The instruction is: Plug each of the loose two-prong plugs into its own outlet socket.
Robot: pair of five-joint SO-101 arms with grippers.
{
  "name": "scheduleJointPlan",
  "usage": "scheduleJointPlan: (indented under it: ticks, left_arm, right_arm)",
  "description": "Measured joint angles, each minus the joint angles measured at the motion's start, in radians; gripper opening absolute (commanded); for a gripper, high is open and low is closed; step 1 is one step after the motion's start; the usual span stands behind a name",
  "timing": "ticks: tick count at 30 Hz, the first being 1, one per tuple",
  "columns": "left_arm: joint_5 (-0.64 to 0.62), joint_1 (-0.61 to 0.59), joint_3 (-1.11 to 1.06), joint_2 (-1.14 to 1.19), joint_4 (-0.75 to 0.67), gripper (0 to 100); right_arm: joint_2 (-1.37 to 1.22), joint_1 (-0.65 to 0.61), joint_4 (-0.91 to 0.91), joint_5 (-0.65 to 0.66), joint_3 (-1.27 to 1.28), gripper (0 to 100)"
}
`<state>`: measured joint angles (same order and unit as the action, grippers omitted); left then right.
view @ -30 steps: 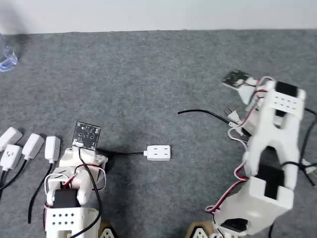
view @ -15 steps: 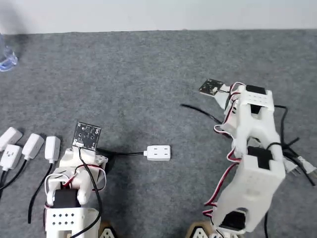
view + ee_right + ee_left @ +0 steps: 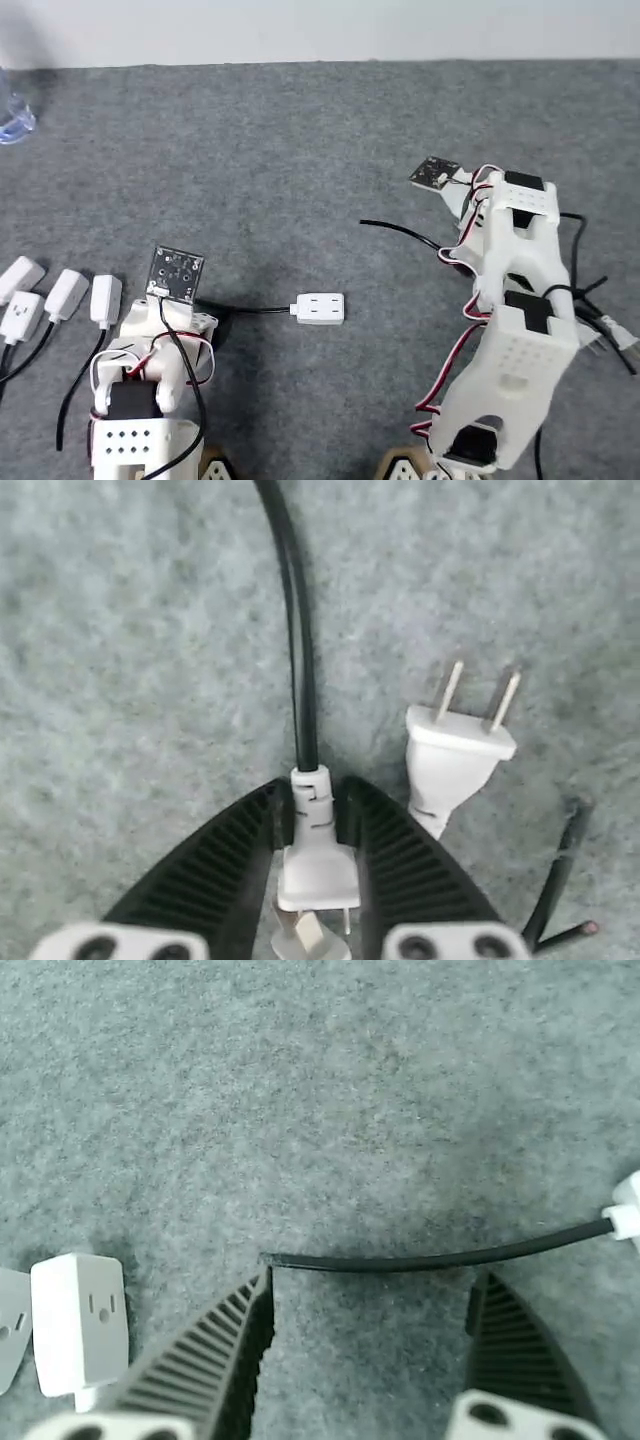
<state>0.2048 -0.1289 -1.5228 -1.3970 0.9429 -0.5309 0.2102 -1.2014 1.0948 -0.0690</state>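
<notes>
The right gripper [image 3: 314,796] clamps a white plug [image 3: 318,858] at its neck, its black cord [image 3: 296,630] running across the grey carpet [image 3: 120,640], a second white two-prong plug [image 3: 455,758] lying just beside.

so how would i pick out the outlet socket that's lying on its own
On the grey table, look at the open stretch between the two arms. The white outlet socket lies there, slots up, on the end of a black cord running toward the left arm. Unlike the white sockets bunched at the left edge, it lies alone mid-table.
</notes>
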Motion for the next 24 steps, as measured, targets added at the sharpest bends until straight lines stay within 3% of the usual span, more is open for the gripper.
scheduleJointPlan:
  ticks: [6, 9, 12, 18, 24]
  left_arm:
    - [0.0, 0.0, 0.0, 0.0, 0.0, 29]
    - [0.0, 0.0, 0.0, 0.0, 0.0, 29]
    - [0.0, 0.0, 0.0, 0.0, 0.0, 29]
    - [0.0, 0.0, 0.0, 0.0, 0.0, 29]
    - [0.0, 0.0, 0.0, 0.0, 0.0, 29]
  right_arm:
    - [-0.005, -0.002, -0.043, 0.0, -0.012, 0.8]
    - [0.0, -0.046, -0.15, -0.074, -0.04, 0.8]
    - [0.032, -0.109, -0.262, -0.252, -0.098, 0.8]
    - [0.081, -0.19, -0.483, -0.729, -0.242, 0.8]
    - [0.074, -0.279, -0.548, -1.162, -0.253, 0.8]
